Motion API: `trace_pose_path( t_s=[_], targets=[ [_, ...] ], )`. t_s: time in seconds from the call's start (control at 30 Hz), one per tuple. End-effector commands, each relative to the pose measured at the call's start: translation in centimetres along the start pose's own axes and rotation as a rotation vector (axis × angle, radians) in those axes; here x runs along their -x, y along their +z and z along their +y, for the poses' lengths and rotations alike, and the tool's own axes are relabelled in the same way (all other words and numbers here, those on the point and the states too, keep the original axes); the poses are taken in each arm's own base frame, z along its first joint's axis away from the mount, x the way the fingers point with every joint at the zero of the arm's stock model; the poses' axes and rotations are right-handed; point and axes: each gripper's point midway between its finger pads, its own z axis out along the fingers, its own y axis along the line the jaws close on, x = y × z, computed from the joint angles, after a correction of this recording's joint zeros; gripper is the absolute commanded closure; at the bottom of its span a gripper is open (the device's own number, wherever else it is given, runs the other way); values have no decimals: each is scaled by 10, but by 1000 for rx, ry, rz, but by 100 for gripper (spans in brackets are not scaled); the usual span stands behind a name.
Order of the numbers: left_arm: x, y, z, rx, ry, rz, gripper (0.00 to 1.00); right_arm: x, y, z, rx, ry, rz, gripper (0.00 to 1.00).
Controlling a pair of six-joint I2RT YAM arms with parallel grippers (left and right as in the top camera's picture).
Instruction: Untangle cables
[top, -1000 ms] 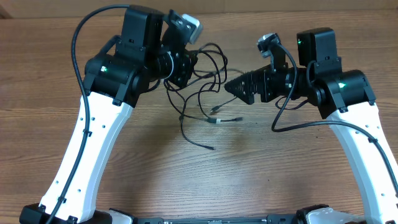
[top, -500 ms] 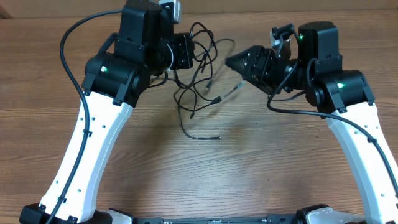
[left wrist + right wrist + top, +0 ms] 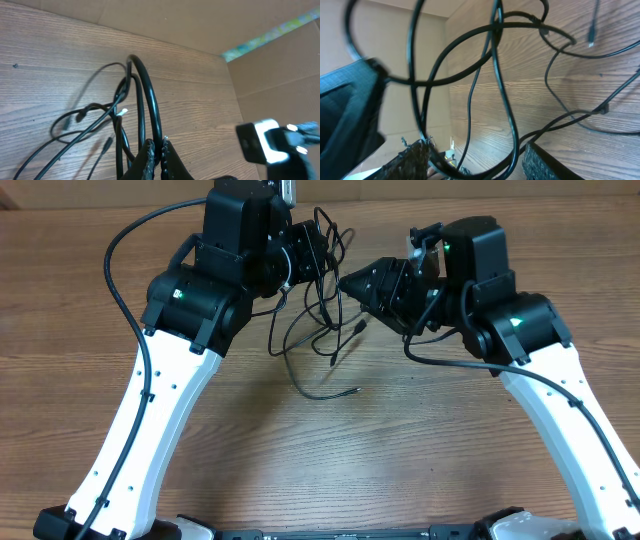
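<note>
- Found the left gripper [image 3: 320,252] at about 11 o'clock on the table [image 3: 420,460], clamped tight on a loop of the cables [image 3: 318,320], which rose straight out of its closed tips in the wrist view.
- Saw the tangle hanging between the two grippers near 12 o'clock, with loose strands trailing toward 6 o'clock and the plug ends dangling above the wood.
- Judged the cords light, thin and limp: likely to sag, swing and snag on each other, and smooth enough to slip through a weak pinch.
- Reckoned the best hold was on one strand beside a crossing, or just behind a plug, never the whole bundle.
- Found the right gripper [image 3: 350,280] at 1 o'clock with its jaws apart, several strands crossing the gap and none visibly pinched.
</note>
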Motion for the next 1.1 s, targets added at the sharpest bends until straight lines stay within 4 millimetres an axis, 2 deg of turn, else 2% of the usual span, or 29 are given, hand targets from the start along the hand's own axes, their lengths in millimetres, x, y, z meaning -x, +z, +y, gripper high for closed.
trace_pose_path(
  t_s=[0.0, 0.13, 0.27, 0.5, 0.83, 1.07],
  targets=[
    [5, -4, -6, -16, -5, -17, 96, 6, 4, -2, -15, 11, -13, 41],
    [7, -4, -7, -21, -4, -22, 96, 7, 7, -4, -21, 13, -10, 42],
    [8, -4, -10, -36, -2, -25, 96, 7, 11, -7, -28, 19, -4, 48],
    [10, -4, -13, -48, 2, -35, 96, 7, 14, -9, -31, 21, 1, 51],
    [13, -7, -40, -182, 29, -25, 96, 7, 21, -10, -45, -21, -6, 51],
    [9, -8, -44, -207, 31, -6, 96, 9, 35, -23, -75, 3, 16, 59]
  ],
)
